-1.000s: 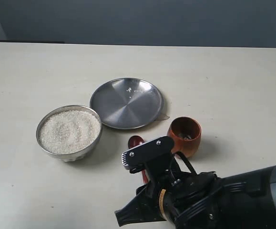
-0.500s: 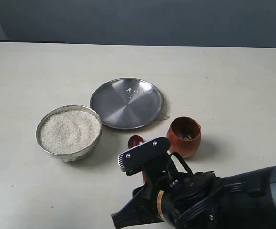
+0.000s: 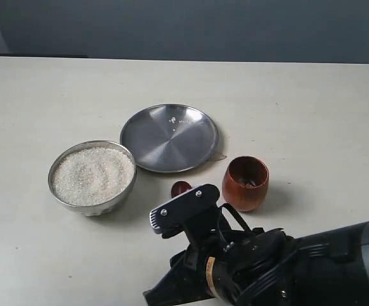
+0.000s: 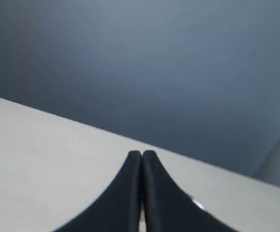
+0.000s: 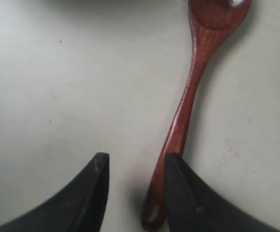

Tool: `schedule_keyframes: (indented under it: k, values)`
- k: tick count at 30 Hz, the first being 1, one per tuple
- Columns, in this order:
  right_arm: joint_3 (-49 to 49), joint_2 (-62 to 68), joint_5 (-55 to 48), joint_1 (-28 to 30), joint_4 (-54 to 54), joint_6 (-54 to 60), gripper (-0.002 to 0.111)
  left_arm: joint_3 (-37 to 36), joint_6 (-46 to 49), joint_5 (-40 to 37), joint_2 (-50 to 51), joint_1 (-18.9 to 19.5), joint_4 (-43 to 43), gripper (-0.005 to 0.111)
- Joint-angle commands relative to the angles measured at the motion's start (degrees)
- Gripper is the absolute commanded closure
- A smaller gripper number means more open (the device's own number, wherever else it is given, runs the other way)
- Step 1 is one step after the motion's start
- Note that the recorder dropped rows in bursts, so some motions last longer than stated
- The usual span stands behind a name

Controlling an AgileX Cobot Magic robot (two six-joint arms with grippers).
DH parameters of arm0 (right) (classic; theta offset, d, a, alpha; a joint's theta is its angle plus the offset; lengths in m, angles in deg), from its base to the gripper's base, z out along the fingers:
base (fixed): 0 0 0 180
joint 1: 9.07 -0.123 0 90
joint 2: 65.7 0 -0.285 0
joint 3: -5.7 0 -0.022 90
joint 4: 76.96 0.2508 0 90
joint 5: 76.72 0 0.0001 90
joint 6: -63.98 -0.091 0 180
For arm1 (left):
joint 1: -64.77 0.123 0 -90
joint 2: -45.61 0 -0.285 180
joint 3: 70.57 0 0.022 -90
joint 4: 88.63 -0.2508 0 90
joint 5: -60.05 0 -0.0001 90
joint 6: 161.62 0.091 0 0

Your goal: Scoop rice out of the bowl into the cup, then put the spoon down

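Observation:
The silver bowl (image 3: 55, 187) full of white rice (image 3: 92, 174) stands at the left. The reddish-brown wooden cup (image 3: 245, 183) stands to its right, with a few grains inside. The dark wooden spoon (image 5: 188, 101) lies flat on the table between them; only its head (image 3: 181, 189) shows in the exterior view, the handle hidden under my right arm. My right gripper (image 5: 136, 162) is open over the handle's end, which lies between the jaws against one finger (image 5: 178, 174). My left gripper (image 4: 141, 154) is shut and empty, facing the wall.
A flat steel plate (image 3: 169, 138) with a few grains lies behind the bowl and cup. The bulky right arm (image 3: 280, 268) fills the near right part of the exterior view. The table is pale beige.
My right arm has shifted left and slightly toward the near edge, covering more of the spoon. Bowl, cup and plate have not moved.

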Motion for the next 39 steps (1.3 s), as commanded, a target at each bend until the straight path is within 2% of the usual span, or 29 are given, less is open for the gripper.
schedule_keyframes:
  k: [1, 3, 7, 14, 19, 25, 34, 39]
  values:
    - [0.21, 0.1, -0.23, -0.14, -1.32, -1.28, 0.071, 6.38, -0.09, -0.57, -0.27, -0.16, -0.41, 0.106]
    - [0.21, 0.1, -0.23, -0.14, -2.48, -2.72, 0.071, 9.81, -0.25, -4.87, 0.21, -0.16, -5.55, 0.106]
    - [0.21, 0.1, -0.23, -0.14, -3.07, -3.84, 0.071, 14.19, -0.13, -12.7, 7.03, -0.16, -7.82, 0.106]
    - [0.21, 0.1, -0.23, -0.14, -3.07, -4.23, 0.071, 22.04, 4.99, -24.78, 27.17, -0.16, -8.46, 0.106]
    - [0.21, 0.1, -8.47, -0.14, 0.07, -4.49, 0.071, 25.84, 11.68, -32.3, 40.42, -0.16, -8.46, 0.106]
    - [1.17, 0.24, -5.67, -0.14, 0.55, -4.49, 0.071, 25.84, 13.18, -34.06, 46.96, -0.16, -7.75, 0.106]
    - [1.28, 2.42, -3.23, -0.14, 0.08, -5.63, 0.071, 25.84, 13.18, -33.96, 46.98, -0.16, -8.11, 0.106]
    - [1.28, 2.78, -0.02, -0.14, -4.52, -10.15, 0.071, 25.84, 13.18, -33.87, 46.98, -0.16, -8.21, 0.106]
